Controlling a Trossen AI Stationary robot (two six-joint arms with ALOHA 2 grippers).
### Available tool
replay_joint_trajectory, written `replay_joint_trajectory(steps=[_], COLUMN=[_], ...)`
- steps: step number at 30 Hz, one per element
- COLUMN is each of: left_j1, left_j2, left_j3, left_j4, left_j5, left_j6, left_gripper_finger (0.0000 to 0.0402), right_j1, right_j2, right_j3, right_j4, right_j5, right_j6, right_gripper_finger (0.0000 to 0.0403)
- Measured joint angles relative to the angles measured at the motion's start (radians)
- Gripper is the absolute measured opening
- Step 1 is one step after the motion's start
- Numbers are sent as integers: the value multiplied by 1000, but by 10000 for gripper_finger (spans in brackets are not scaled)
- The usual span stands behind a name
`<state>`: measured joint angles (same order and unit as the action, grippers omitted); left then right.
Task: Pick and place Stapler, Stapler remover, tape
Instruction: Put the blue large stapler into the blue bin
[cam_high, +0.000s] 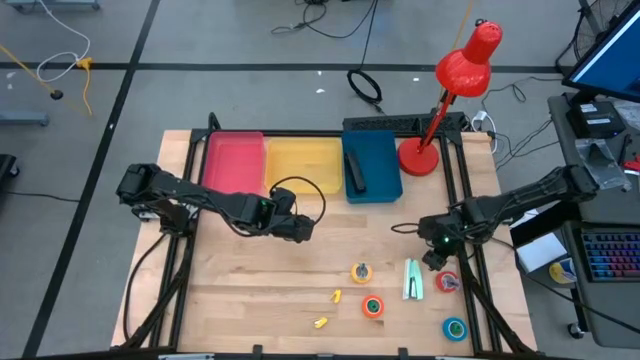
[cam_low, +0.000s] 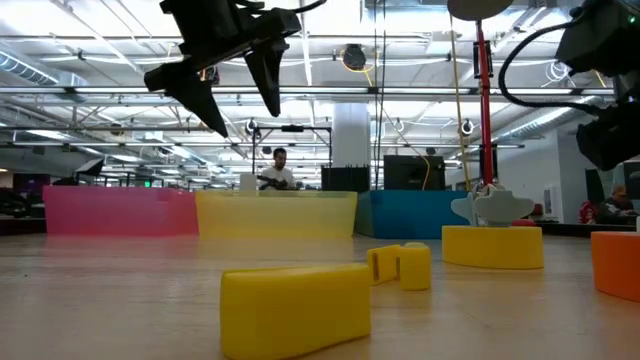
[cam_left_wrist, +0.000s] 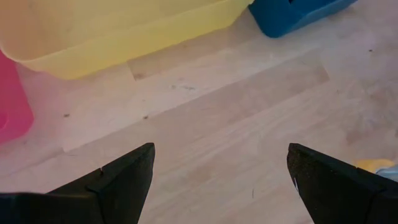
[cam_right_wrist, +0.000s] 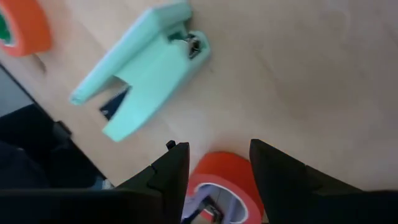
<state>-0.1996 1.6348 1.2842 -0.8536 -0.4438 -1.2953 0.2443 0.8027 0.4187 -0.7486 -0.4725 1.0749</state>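
The red tape (cam_high: 447, 282) lies flat on the table at the right, and my right gripper (cam_right_wrist: 219, 167) is low just behind and left of it, its fingers not around the roll (cam_right_wrist: 227, 177). A mint stapler (cam_high: 412, 280) lies just left of it. Yellow tape (cam_high: 361, 272), orange tape (cam_high: 373, 306) and blue-teal tape (cam_high: 455, 328) lie flat nearby. Two yellow stapler removers (cam_high: 336, 296) (cam_high: 320, 322) lie near the front. A dark stapler (cam_high: 355, 172) lies in the blue bin (cam_high: 385, 165). My left gripper (cam_high: 300, 228) hangs open above bare wood in front of the yellow bin (cam_high: 303, 165). My right gripper comes at the red tape slanting down from the table's right. Its fingers (cam_right_wrist: 177, 171) are short of the roll and above it, and the roll lies on the table. The fingers do not touch the roll.
A pink bin (cam_high: 233, 162) stands left of the yellow one along the far edge. A red desk lamp (cam_high: 418, 158) stands at the far right beside the blue bin. Bare wood lies in the middle and at the front left.
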Motion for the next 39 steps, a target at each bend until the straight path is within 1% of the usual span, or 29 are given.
replay_joint_trajectory(steps=[3, 7, 11, 14, 18, 21, 24, 26, 30, 31, 35, 39], left_j1=[-10, -20, -25, -25, -25, -26, -31, -33, -41, -44, -52, -60], left_j2=[0, 0, 0, 0, 0, 0, 0, 0, 0, 0, 0, 0], left_j3=[0, 0, 0, 0, 0, 0, 0, 0, 0, 0, 0, 0], left_j4=[3, 24, 63, 89, 127, 142, 154, 154, 160, 160, 171, 171], left_j5=[0, -1, -5, -5, -6, -6, -5, -2, -1, -1, -1, -1], left_j6=[0, 15, 66, 102, 137, 143, 143, 143, 142, 142, 141, 140], left_gripper_finger=[363, 363, 363, 363, 363, 363, 363, 363, 363, 363, 363, 363], right_j1=[0, 0, 0, 0, 0, 0, 9, 19, 50, 60, 107, 152], right_j2=[-42, -101, -144, -155, -152, -140, -135, -131, -106, -97, -64, -19], right_j3=[0, 0, 0, 0, 0, 0, 0, 0, 0, 0, 7, 79], right_j4=[24, 60, 142, 241, 360, 453, 493, 483, 482, 483, 472, 360], right_j5=[0, 0, 0, 1, 1, -10, -26, -24, -21, -12, 98, 255], right_j6=[-9, -100, -310, -502, -648, -808, -950, -1029, -1133, -1156, -1254, -1399], right_gripper_finger=[160, 160, 158, 155, 155, 155, 155, 154, 149, 147, 142, 141])
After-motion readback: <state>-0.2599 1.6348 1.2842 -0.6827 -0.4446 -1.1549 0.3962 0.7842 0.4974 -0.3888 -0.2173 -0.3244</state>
